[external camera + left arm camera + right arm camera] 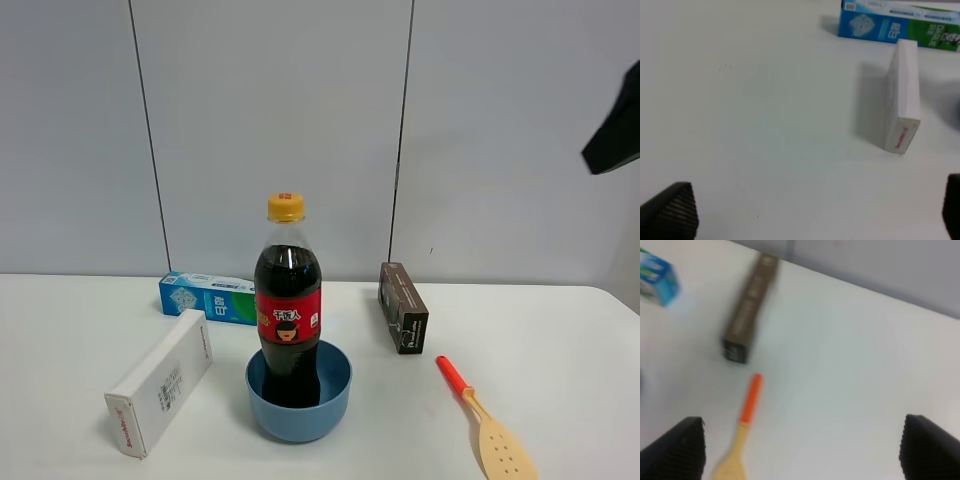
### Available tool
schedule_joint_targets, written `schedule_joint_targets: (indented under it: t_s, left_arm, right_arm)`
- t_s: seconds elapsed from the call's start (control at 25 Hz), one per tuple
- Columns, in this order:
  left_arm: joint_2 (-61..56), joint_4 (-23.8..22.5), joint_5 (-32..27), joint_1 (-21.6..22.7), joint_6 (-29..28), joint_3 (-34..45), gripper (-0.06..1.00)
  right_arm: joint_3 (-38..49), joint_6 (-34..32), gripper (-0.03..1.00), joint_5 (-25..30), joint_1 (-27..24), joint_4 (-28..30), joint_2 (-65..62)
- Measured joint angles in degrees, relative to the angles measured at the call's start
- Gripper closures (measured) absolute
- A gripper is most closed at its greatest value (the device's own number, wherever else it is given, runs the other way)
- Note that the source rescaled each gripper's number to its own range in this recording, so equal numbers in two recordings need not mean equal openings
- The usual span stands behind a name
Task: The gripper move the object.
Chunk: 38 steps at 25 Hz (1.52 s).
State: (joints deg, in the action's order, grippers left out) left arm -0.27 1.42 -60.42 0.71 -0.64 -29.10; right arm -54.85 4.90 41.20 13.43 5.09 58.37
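The cola bottle [288, 300] has a yellow-orange cap and a red label. It stands upright inside the blue bowl [332, 400] at the middle front of the table. It does not show in either wrist view. A black part of my right arm [615, 130] hangs high at the right edge, far above the table. My right gripper [802, 450] is open and empty, above the table near the spatula. My left gripper [810, 215] is open and empty over bare table left of the white box. It is out of the exterior view.
A white box [160, 382] [902, 100] lies left of the bowl, with a blue toothpaste box [208, 297] [895, 25] behind it. A dark brown box [403, 307] [750, 305] stands right of the bottle. An orange-handled wooden spatula [485, 425] [747, 425] lies at the front right.
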Motion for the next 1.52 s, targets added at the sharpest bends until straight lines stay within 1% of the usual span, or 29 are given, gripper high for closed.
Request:
schedule_joint_targets:
  t_s: [0.24,0.4,0.52,0.6,0.84,0.96,1.08,1.24,1.36,1.52]
  left_arm:
    - [0.0,0.0,0.0,0.0,0.0,0.0,-0.06]
    - [0.0,0.0,0.0,0.0,0.0,0.0,-0.06]
    - [0.0,0.0,0.0,0.0,0.0,0.0,-0.06]
    - [0.0,0.0,0.0,0.0,0.0,0.0,-0.06]
    - [0.0,0.0,0.0,0.0,0.0,0.0,-0.06]
    - [0.0,0.0,0.0,0.0,0.0,0.0,-0.06]
    - [0.0,0.0,0.0,0.0,0.0,0.0,-0.06]
    - [0.0,0.0,0.0,0.0,0.0,0.0,-0.06]
    - [0.0,0.0,0.0,0.0,0.0,0.0,-0.06]
    - [0.0,0.0,0.0,0.0,0.0,0.0,-0.06]
  right_arm:
    - [0.0,-2.86,0.53,12.86,-7.88,3.76,-10.42]
    - [0.0,-3.25,0.53,18.69,-12.06,5.91,-16.9]
    - [0.0,-4.46,0.53,21.96,-13.99,7.43,-21.9]
    - [0.0,-4.9,0.53,23.34,-14.38,7.56,-25.05]
    - [0.31,-9.89,0.53,25.35,-14.56,7.56,-33.42]
    - [3.9,-10.93,0.53,25.35,-14.56,7.2,-37.99]
    - [9.72,-10.98,0.53,24.31,-14.56,4.16,-43.41]
    - [17.13,-9.26,0.53,21.02,-14.56,0.64,-51.11]
    - [21.04,-5.95,0.53,20.66,-14.56,-0.7,-55.97]
    - [23.1,-4.6,0.53,20.72,-14.56,-2.79,-58.46]
